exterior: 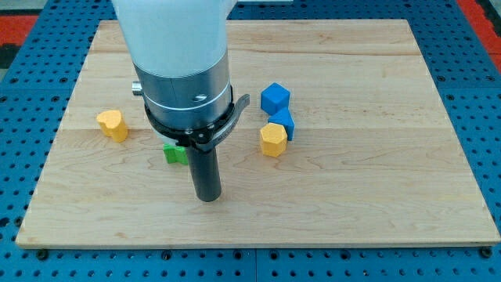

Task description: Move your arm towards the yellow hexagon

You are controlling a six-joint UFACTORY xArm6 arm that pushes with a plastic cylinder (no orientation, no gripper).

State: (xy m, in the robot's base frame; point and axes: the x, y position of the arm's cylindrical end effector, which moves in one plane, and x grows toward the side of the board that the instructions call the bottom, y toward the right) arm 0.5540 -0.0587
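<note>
The arm's tip [208, 197] (a bare rod, no jaws to open or close) stands left of the yellow hexagon [272, 139], where overshooting risks knocking it into the touching blue block [283, 122].

Wooden counter [376, 157]: yellow hexagon block [272, 139] touching lower blue block [283, 123]; green block [175, 153] beside my tip [208, 196]; another yellow block [113, 124] far left.

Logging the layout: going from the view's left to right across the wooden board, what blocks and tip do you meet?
Yellow heart-like block → green block, partly hidden → my tip → yellow hexagon block. The two blue blocks overlap its span, so they are omitted.
</note>
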